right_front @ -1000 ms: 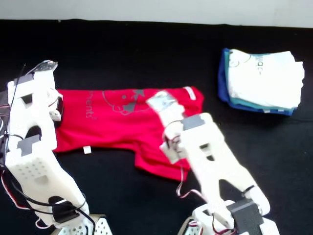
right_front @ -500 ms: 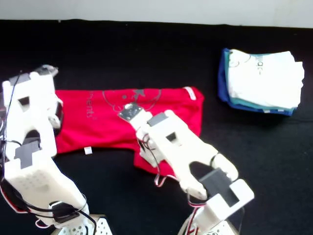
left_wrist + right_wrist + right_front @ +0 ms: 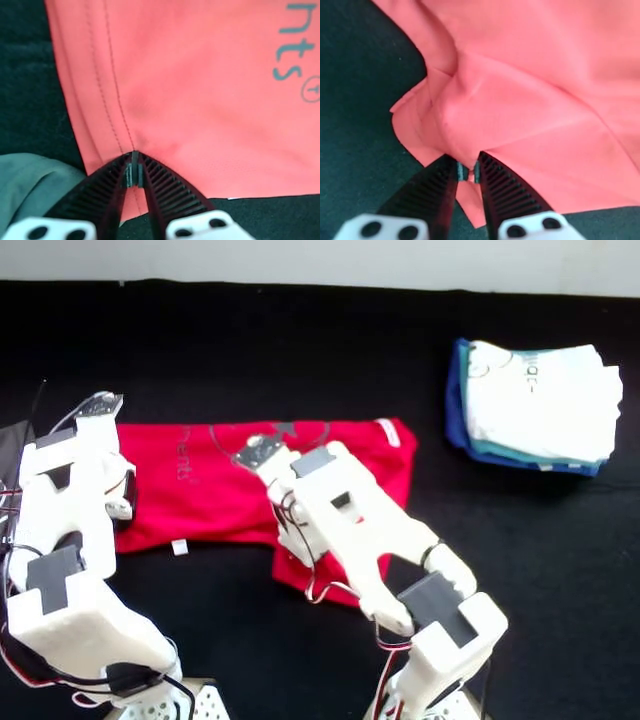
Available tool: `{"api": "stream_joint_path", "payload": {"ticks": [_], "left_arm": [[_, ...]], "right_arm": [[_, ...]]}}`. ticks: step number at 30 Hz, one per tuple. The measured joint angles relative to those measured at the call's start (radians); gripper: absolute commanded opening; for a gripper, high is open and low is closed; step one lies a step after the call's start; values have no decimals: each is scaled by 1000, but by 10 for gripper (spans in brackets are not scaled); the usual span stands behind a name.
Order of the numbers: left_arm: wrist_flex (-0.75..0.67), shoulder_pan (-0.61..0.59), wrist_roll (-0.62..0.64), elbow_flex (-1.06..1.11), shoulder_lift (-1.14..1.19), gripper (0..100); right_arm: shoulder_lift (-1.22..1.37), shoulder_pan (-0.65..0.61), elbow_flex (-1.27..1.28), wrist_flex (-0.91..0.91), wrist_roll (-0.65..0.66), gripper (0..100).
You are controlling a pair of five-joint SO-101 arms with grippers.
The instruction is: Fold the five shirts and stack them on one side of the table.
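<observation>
A red shirt [image 3: 220, 490] lies spread flat on the black table, print side up, with one sleeve [image 3: 325, 575] sticking out toward the front. At the shirt's left hem, my left gripper [image 3: 134, 169] is shut on the stitched edge of the red shirt [image 3: 200, 100]; in the high view the left gripper [image 3: 120, 505] sits at that edge. My right gripper [image 3: 468, 173] is shut on a bunched fold of the red shirt [image 3: 530, 90] near the sleeve. In the high view the right gripper [image 3: 290, 535] hangs over the shirt's middle front.
A stack of folded shirts [image 3: 535, 405], white on top of teal and blue, sits at the back right. A grey cloth [image 3: 30, 185] lies beside the left gripper at the table's left edge [image 3: 8, 440]. Black tabletop [image 3: 300, 350] lies open behind the shirt.
The right arm has swung left across the red shirt, from near its right end to its middle. The left arm shifted slightly at the left hem.
</observation>
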Motion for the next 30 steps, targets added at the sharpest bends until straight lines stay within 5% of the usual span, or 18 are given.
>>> {"api": "stream_joint_path", "payload": {"ticks": [30], "left_arm": [[-31,-52,0,-123,6,9]], "right_arm": [[-31,-106,68,94,26,9]]}}
